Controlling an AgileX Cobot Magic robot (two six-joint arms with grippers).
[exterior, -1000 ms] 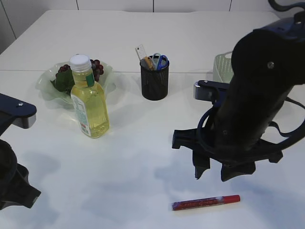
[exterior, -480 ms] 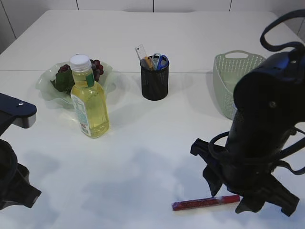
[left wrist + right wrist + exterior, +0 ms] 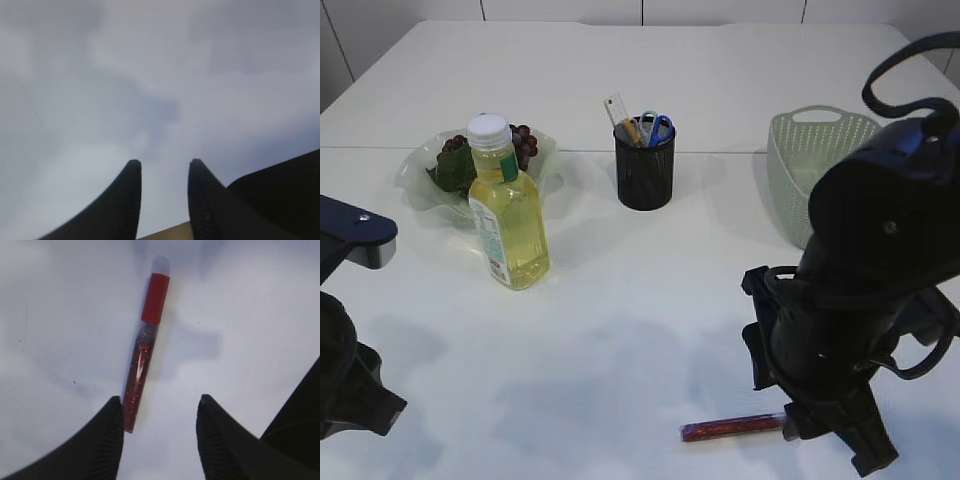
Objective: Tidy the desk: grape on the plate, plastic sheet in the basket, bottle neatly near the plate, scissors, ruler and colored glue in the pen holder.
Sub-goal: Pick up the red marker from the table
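Note:
A red glitter glue stick (image 3: 728, 428) lies flat near the table's front edge. My right arm (image 3: 880, 250) hides its capped end. In the right wrist view the glue stick (image 3: 145, 350) points away, with its near end beside the left finger (image 3: 107, 440). The right gripper (image 3: 160, 399) is open just above the table and holds nothing. The left gripper (image 3: 165, 162) is open over bare table. Grapes (image 3: 520, 145) sit on the green plate (image 3: 415, 180), and the yellow bottle (image 3: 510, 215) stands in front of it. Scissors (image 3: 655, 127) and ruler (image 3: 616, 108) stand in the black pen holder (image 3: 644, 170). The plastic sheet is out of view.
A pale green basket (image 3: 800, 150) stands at the back right, partly behind my right arm. My left arm (image 3: 345, 390) rests at the front left corner. White tabletop (image 3: 620, 330) stretches between bottle, pen holder and glue.
My right arm has swung toward the front right and come down over the glue stick's capped end. Its jaws stay equally wide. The left arm has not moved.

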